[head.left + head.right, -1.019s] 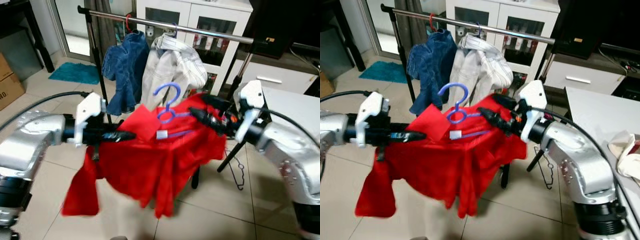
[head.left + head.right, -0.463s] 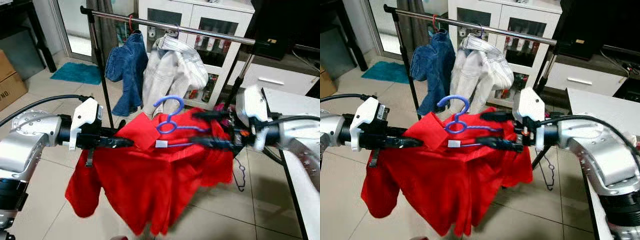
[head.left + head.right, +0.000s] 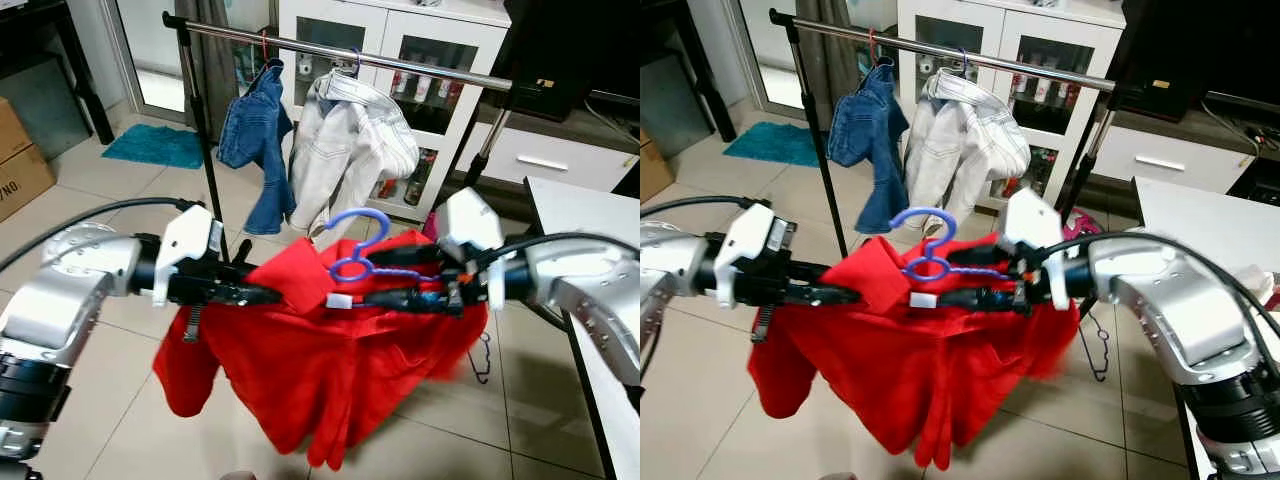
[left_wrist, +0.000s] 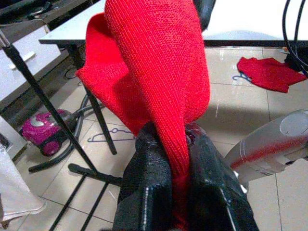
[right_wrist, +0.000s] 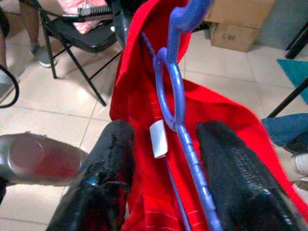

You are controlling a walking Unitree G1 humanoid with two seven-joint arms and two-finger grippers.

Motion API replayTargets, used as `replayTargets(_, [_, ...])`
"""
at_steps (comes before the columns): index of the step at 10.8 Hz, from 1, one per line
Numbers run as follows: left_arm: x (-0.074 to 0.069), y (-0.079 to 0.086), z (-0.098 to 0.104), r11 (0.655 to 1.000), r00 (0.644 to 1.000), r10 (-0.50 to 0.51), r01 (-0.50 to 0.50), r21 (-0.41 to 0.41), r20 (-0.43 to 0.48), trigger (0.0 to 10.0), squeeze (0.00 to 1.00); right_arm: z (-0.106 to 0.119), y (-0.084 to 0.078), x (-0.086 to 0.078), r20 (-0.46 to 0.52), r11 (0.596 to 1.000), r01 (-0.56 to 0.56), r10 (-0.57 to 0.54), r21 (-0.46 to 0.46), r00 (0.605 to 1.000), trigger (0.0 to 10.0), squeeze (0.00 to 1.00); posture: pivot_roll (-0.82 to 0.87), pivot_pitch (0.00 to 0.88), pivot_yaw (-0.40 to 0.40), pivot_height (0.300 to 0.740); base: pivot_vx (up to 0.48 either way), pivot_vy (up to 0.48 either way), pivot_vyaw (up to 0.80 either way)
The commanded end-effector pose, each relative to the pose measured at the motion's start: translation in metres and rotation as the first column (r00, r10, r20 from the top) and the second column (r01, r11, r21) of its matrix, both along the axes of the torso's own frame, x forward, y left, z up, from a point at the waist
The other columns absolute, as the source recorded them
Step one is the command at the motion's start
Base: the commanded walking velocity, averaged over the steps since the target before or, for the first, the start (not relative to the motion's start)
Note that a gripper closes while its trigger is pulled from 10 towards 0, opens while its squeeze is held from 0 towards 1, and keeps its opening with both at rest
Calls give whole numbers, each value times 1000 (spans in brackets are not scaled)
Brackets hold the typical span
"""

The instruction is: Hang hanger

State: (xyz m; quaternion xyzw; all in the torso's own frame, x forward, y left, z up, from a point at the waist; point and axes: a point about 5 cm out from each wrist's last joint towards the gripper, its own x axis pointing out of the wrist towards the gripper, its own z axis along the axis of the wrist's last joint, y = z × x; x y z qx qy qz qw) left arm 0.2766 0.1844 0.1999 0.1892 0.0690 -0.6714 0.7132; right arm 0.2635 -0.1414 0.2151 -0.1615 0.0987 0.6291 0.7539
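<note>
One blue plastic hanger (image 3: pixel 365 262) with a curved hook carries a red knitted shirt (image 3: pixel 320 350), held before the metal rail (image 3: pixel 340 50). Left gripper (image 4: pixel 178 192) fingers pinch the soft fabric; right gripper (image 5: pixel 166 159) fingers stand wide around the ribbed hanger bar.

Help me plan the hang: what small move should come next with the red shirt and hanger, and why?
Probably close the right pincer on the hanger. The blue hanger, with the red shirt on it, sits well below the rail, its hook upright and free. The left pincer is clamped on the shirt's fabric, and the right pincer straddles the hanger's neck. There is free rail right of the white jacket.
</note>
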Motion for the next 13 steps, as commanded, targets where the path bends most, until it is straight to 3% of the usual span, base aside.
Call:
replayTargets(1, [0,-8,9,999,998,-42,41,4,51,0,0,1,-1,1,3,1000,4,-4,-27,1000,0,0,76,0,-74,740,0,0,0])
replayTargets(13, [5,-14,11,998,996,-63,63,-2,62,0,0,1,5,0,32,998,-49,50,-37,998,0,0,71,0,-64,740,0,0,0])
